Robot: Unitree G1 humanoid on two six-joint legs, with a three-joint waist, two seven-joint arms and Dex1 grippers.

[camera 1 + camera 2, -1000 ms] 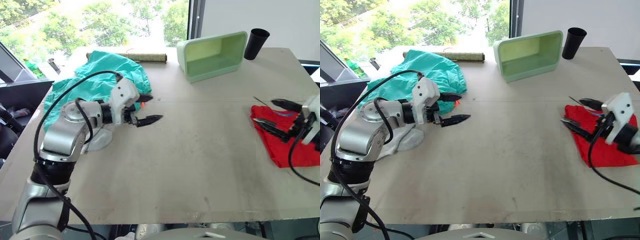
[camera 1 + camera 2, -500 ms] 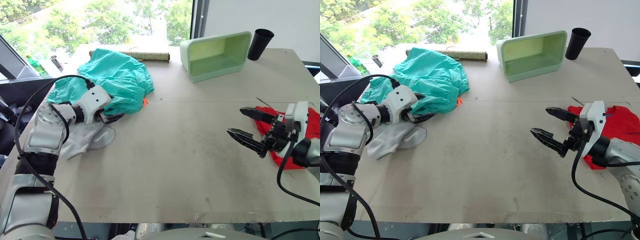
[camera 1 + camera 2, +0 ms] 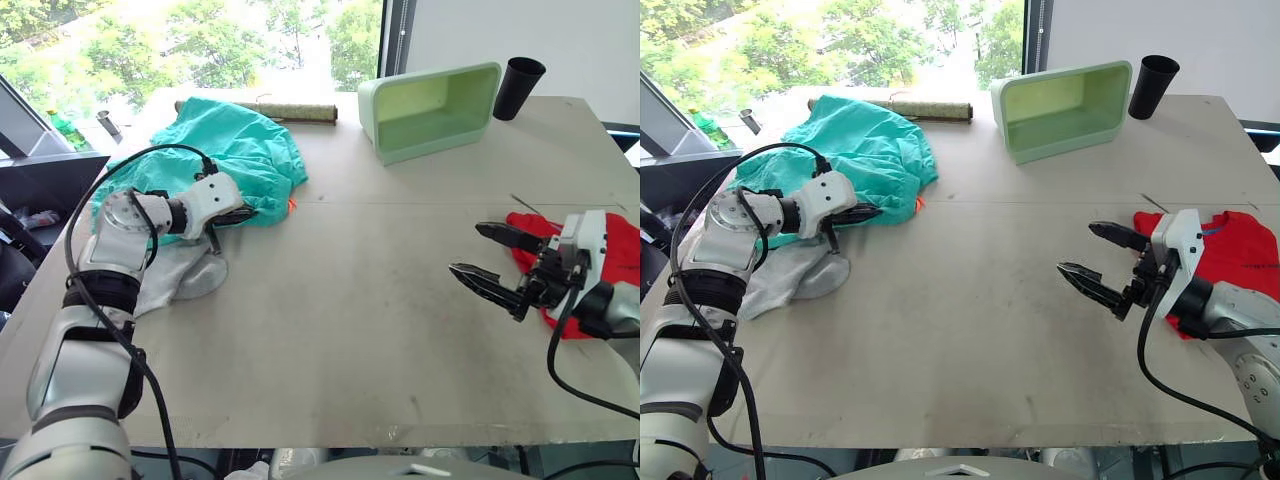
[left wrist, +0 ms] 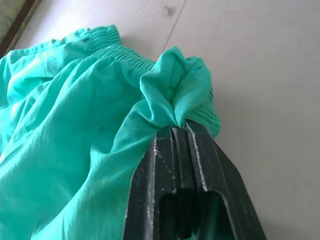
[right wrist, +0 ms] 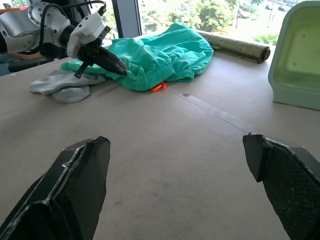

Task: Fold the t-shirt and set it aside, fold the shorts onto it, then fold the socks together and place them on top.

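Far left of the table: the shorts (image 3: 225, 160) lie in a crumpled teal heap, well apart from everything on the right.
Left eye view: the left gripper (image 3: 237, 214) sits at the near edge of the shorts, its fingers pinched together on the hem; the socks (image 3: 180, 276) lie just nearer, touching the teal cloth.
Right eye view: the right gripper (image 3: 1103, 259) hovers over bare table (image 3: 970, 330), fingers spread wide and holding nothing; the t-shirt (image 3: 1225, 265) lies folded at the right edge, behind that gripper.
Left wrist view: both black fingers are closed on a gathered fold of teal fabric beside the elastic waistband.
Right wrist view: across open table, the orange-red drawstring (image 5: 159, 87) peeks out from the hem of the shorts.
Far side: a green bin (image 3: 432, 108) on its side, a black cup (image 3: 520, 87) and a rolled mat (image 3: 290, 111).
Step in hand: by my reading, the shorts; the t-shirt looks set aside.
Next move: likely drawing the pinched hem toward the middle and having the empty right gripper take another edge, so the shorts can be spread flat.
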